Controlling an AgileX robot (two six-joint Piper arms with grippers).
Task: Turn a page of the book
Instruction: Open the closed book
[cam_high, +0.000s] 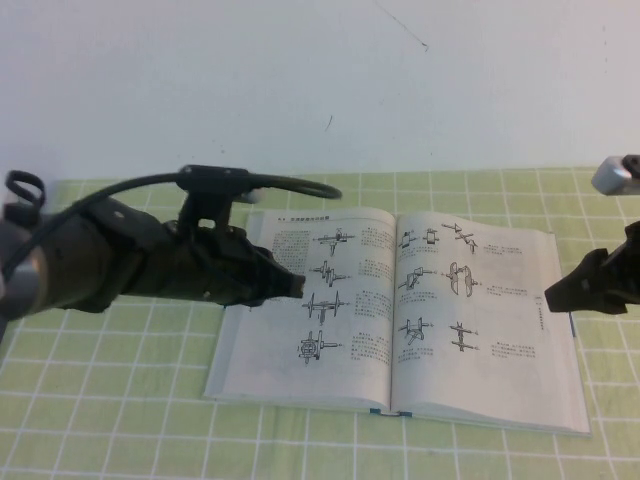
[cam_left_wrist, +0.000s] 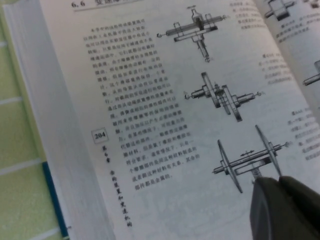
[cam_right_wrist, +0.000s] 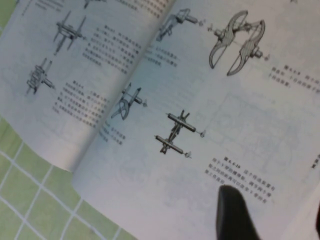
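Observation:
The book (cam_high: 262, 352) lies open on the green checked cloth, with a blue cover edge (cam_left_wrist: 53, 201) showing. Its left leaf (cam_left_wrist: 150, 115) bears four stacked shaft sketches. The page (cam_high: 482, 322) with six small shaft sketches and text lies flat on the right side; it also shows in the right wrist view (cam_right_wrist: 225, 130). My left gripper (cam_high: 296, 285) is shut and empty, its tips (cam_left_wrist: 268, 181) just above the left leaf's third sketch. My right gripper (cam_high: 552, 297) is open over the page's outer edge, one finger (cam_right_wrist: 231, 212) over the page's text.
The green checked cloth (cam_high: 120, 400) covers the table around the book. A white wall (cam_high: 320, 80) stands behind. A grey part (cam_high: 612, 176) of the right arm shows at the far right. A black cable (cam_high: 270, 183) loops above the left arm.

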